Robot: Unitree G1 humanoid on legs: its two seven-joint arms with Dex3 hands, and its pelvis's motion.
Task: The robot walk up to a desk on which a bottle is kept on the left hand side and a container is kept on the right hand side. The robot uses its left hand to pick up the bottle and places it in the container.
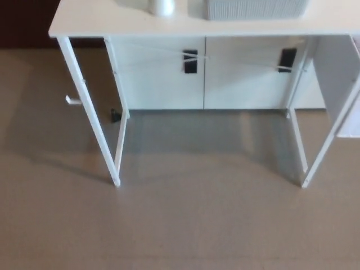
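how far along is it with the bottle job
Early. The desk is in view ahead, so the walk-up is in hand. The bottle stands on the desk's left, the container to its right; only their lower parts show. No hand is in view. Picking up the bottle and placing it in the container are left.
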